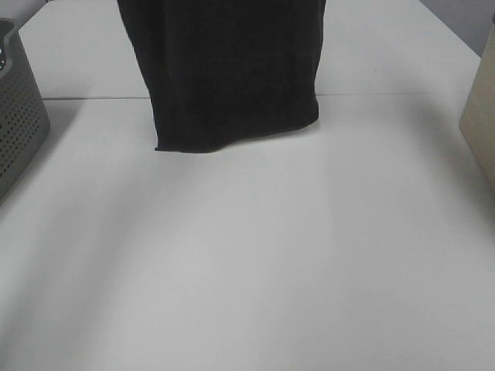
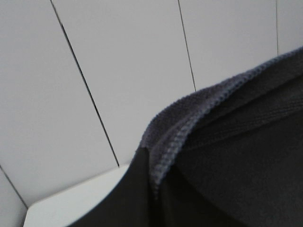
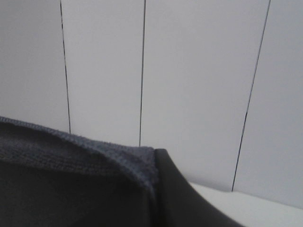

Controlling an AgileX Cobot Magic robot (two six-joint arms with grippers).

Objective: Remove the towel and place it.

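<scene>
The dark charcoal towel (image 1: 232,69) hangs down from above the exterior high view's top edge. Its lower hem rests on the white table (image 1: 247,270) at the far middle. Both grippers are out of sight in that view. In the left wrist view the towel's hemmed corner (image 2: 227,137) runs into my left gripper (image 2: 151,175), with one dark finger (image 2: 125,198) pressed against the cloth. The right wrist view shows the other hemmed corner (image 3: 71,156) held the same way at my right gripper (image 3: 154,184), beside its dark finger (image 3: 182,198).
A grey perforated basket (image 1: 19,116) stands at the table's left edge. A beige box (image 1: 481,116) sits at the right edge. A seam (image 1: 402,94) runs across the table behind the towel's hem. Pale panelled walls fill both wrist views.
</scene>
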